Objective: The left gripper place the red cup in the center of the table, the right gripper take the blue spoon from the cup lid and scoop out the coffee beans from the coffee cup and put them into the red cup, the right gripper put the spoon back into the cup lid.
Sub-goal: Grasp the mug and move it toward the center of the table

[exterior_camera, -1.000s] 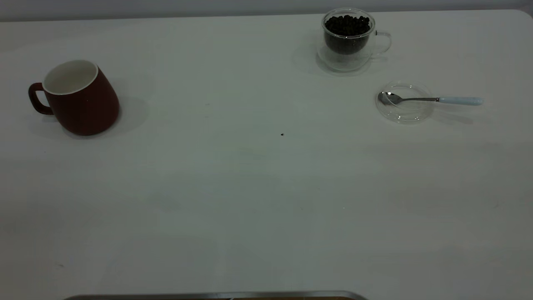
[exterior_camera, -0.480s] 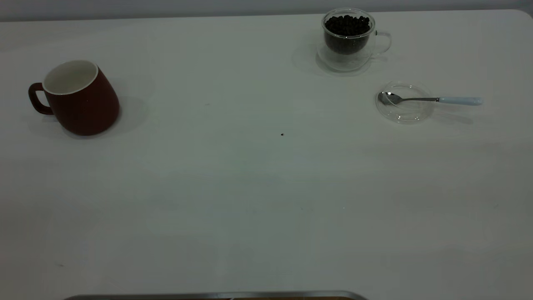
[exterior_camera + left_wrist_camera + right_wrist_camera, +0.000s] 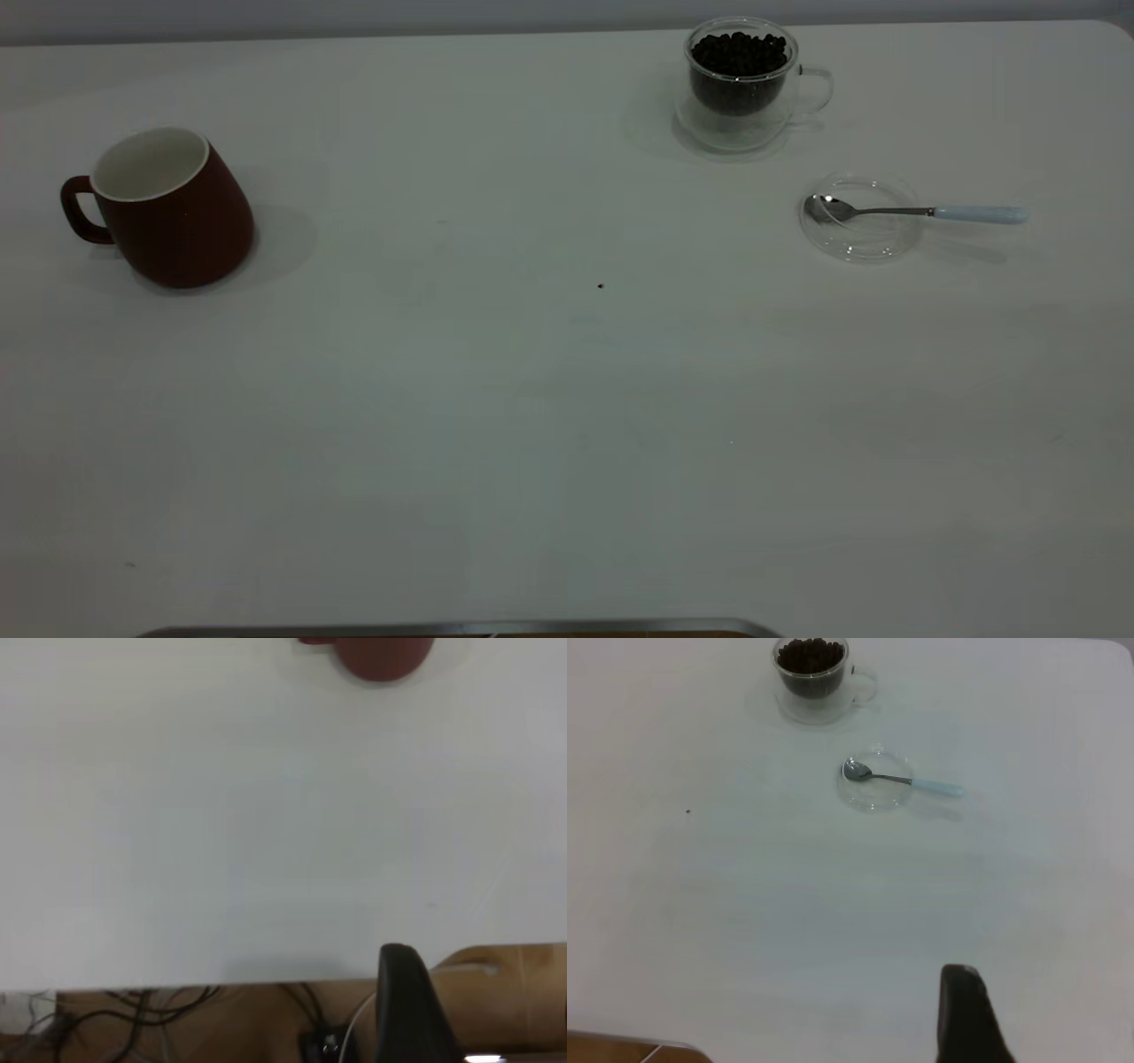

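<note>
The red cup [image 3: 168, 208] stands upright at the left of the white table [image 3: 567, 425], handle pointing left; the left wrist view shows only its base [image 3: 381, 656], far off. At the back right is the glass coffee cup [image 3: 742, 89], filled with coffee beans [image 3: 739, 51]. The clear cup lid [image 3: 861, 235] lies in front of it. The blue spoon [image 3: 921, 213] rests with its bowl in the lid and its handle pointing right. The left gripper [image 3: 403, 992] hangs at the table's near edge. The right gripper [image 3: 961, 1001] is over bare table, well short of the lid [image 3: 873, 796] and the spoon [image 3: 908, 780].
A tiny dark speck [image 3: 601, 286] lies near the middle of the table. A metal strip [image 3: 461, 629] runs along the front edge. Cables [image 3: 159, 1010] and a wooden surface show beyond the table edge in the left wrist view.
</note>
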Tool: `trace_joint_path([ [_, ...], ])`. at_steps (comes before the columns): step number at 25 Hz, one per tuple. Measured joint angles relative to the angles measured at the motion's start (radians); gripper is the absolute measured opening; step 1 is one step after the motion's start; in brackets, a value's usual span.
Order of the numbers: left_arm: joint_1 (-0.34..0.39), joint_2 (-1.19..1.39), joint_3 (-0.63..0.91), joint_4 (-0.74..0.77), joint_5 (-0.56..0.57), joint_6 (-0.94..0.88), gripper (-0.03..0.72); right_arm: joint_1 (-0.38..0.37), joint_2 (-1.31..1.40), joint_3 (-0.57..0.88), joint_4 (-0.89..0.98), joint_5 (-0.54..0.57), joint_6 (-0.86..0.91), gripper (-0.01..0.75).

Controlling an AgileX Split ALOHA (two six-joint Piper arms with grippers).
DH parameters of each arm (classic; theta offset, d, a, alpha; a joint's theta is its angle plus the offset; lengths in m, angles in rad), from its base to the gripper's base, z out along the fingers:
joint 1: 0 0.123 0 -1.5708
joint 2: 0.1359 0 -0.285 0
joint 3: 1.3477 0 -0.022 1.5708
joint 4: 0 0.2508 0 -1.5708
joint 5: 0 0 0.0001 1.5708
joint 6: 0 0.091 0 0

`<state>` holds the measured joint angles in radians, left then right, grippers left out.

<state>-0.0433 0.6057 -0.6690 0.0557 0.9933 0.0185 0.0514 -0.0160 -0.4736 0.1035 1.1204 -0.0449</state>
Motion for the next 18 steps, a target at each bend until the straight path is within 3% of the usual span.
trace_joint_path([
  [5,-0.044,0.292,-0.095,0.002,-0.081,0.140,0.482,0.000,0.000,0.000,0.000,0.000,0.000,0.483],
  [15,-0.059,0.843,-0.390,0.025,-0.055,0.728,0.482,0.000,0.000,0.000,0.000,0.000,0.000,0.483],
  [18,-0.059,0.982,-0.472,0.062,-0.057,0.823,0.482,0.000,0.000,0.000,0.000,0.000,0.000,0.483],
])
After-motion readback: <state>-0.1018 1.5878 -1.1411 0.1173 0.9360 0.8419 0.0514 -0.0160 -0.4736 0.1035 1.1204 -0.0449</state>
